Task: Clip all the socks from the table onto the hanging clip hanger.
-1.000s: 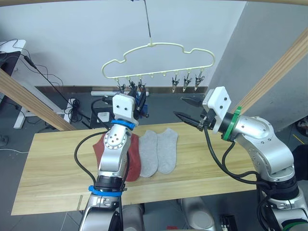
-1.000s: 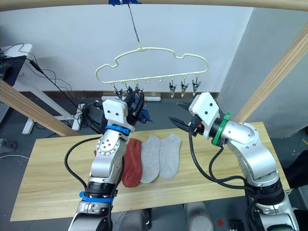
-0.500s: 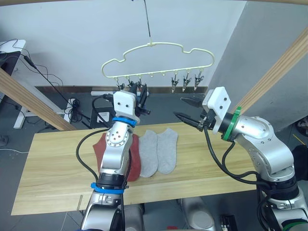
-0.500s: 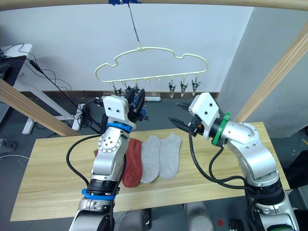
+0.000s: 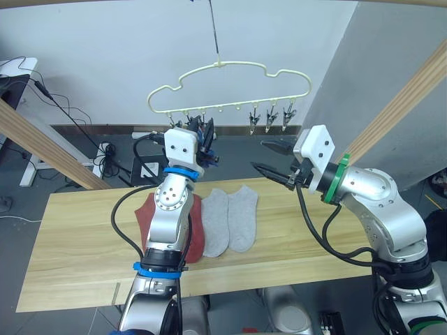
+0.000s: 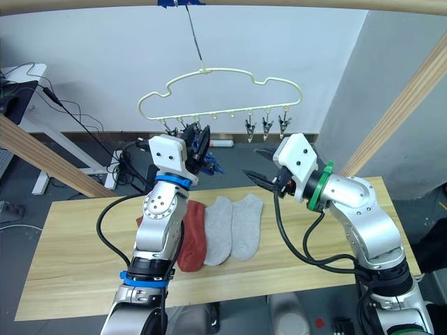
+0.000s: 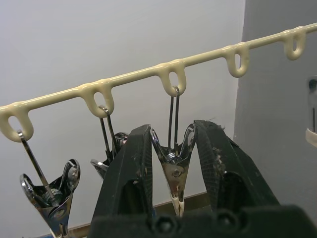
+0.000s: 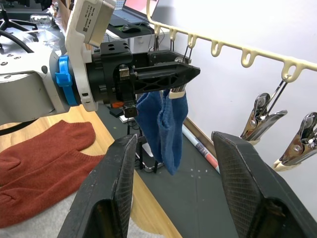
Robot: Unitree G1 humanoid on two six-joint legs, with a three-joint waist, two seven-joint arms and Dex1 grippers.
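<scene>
Raised to the clip hanger point(image 5: 230, 87), left tool point(image 7: 173, 163) spread around one small metal clip point(image 7: 173, 171), fingers bracketing its handles without clearly squeezing them. Blue socks point(image 8: 163, 124) dangling just below that clip, apparently already caught in it. Right tool point(image 5: 269, 157) hovering near, partly open, holding nothing, pointed toward the blue socks. On the surface point(image 5: 84, 237), toward the middle and nearer the far edge, two rust-red socks point(image 5: 147, 216) partly hidden behind the left arm and two grey socks point(image 5: 230, 216) side by side, touching one another. Three free clips point(image 5: 271, 120) hanging toward the right end of the hanger. Likely step: finishing the blue pair, four socks left. Risks from here: pressing the clip handles again would open the clip and drop the blue socks to the floor beyond the far edge; pulling away while snagged on the wire loop would swing the hanger on its hook, making the next clip hard to catch; a weak bite on thin knit could slip under its own weight.
</scene>
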